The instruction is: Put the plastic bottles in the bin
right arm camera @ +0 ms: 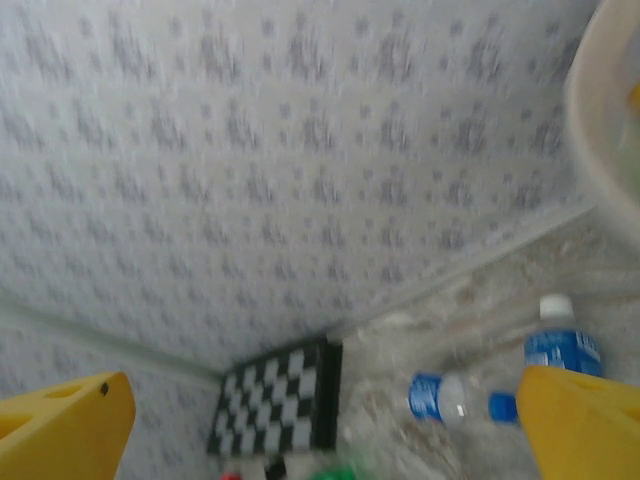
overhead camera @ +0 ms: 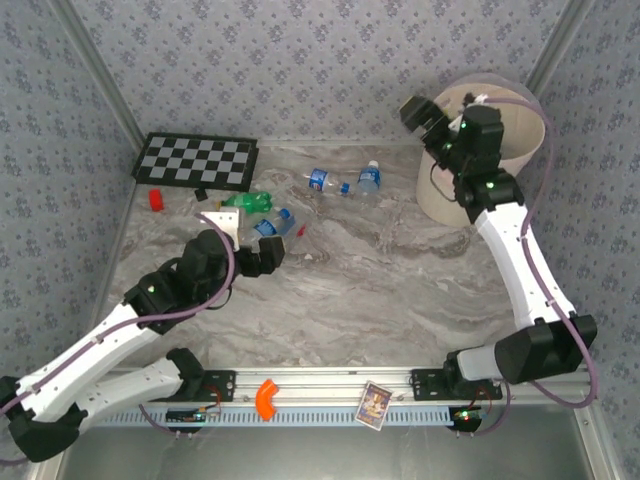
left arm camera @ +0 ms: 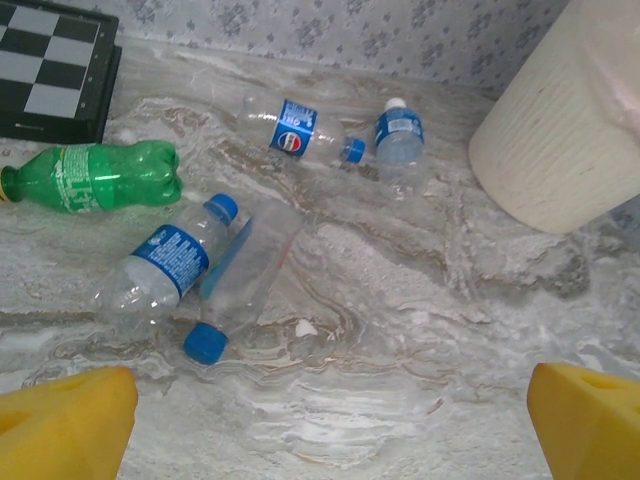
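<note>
From above, we see the left gripper (overhead camera: 265, 248) well above the desk (overhead camera: 380, 290), just beside a green bottle (overhead camera: 248, 202) and a blue-labelled bottle (overhead camera: 281, 222). A Pepsi bottle (overhead camera: 322, 181) and a white-capped bottle (overhead camera: 369, 180) lie farther back, between those two and the bin (overhead camera: 440, 195), which stands in the far right corner. The right gripper (overhead camera: 420, 112) hangs at the bin's left rim. A chessboard (overhead camera: 195, 160) and a red block (overhead camera: 156, 199) sit at the far left.

In the left wrist view, the left gripper (left arm camera: 325, 440) is spread wide, with nothing between its fingers (left arm camera: 65, 420). Ahead lie the green bottle (left arm camera: 95, 178) and the blue-labelled bottle (left arm camera: 165, 265), which touches a clear bottle (left arm camera: 240, 275) with a blue cap. Beyond them are the Pepsi bottle (left arm camera: 300, 135) and the white-capped bottle (left arm camera: 400, 140), close together. The bin (left arm camera: 560, 140) is at the right.

The right wrist view is blurred. The right gripper (right arm camera: 320, 430) is wide apart and empty. Below it we make out the chessboard (right arm camera: 280, 410) and what are probably the Pepsi bottle (right arm camera: 450, 398) and the white-capped bottle (right arm camera: 560, 345). The bin's rim (right arm camera: 600, 150) is at the upper right.
</note>
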Available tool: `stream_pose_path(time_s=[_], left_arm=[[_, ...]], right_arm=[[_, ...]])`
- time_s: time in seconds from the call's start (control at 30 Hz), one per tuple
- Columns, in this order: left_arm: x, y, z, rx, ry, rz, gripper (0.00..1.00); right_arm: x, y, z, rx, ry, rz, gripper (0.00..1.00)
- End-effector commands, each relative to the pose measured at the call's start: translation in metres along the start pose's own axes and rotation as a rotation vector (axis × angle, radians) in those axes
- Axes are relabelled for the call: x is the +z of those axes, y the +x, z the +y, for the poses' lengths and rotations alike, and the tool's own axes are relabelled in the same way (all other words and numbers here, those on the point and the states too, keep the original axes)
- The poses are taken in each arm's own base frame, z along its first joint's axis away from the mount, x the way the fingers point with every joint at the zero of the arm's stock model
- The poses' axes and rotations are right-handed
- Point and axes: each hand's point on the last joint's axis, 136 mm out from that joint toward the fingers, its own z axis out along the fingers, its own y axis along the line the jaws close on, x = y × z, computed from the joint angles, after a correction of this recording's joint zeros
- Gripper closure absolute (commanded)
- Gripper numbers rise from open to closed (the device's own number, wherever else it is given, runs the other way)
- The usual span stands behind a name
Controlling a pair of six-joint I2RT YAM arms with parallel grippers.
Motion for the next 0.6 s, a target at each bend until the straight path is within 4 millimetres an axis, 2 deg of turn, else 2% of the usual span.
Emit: stream_pose_path(time_s=[0.0,0.1,0.13,0.23,0.37,0.57], left_arm=[[0.015,0.006,0.007,0.02,-0.045,0.0,0.0],[0.031,0.02,0.016,0.044,-0.096,0.054,0.0],[0.037,0.026,0.018,0.052,-0.1,0.079,0.0],[0.056,0.042,0.029,0.044,-0.124,0.143,0.0],[0.081,0.062,0.051,0.041,-0.174,0.211,0.03],[0.112,0.088,0.079,0.076,-0.224,0.296,0.1]], right_arm=[[0.0,0.05,-0.002,-0.159,-0.057,0.115,0.0],[-0.005,0.088,-0.002,-0.174,-0.113,0.203,0.0],[-0.007,0.108,-0.013,-0.216,-0.101,0.242,0.0],[-0.018,0.139,-0.013,-0.279,-0.123,0.289,0.0],[-0.035,0.162,-0.016,-0.321,-0.125,0.301,0.01],[-0.062,0.175,-0.021,-0.305,-0.126,0.284,0.0]])
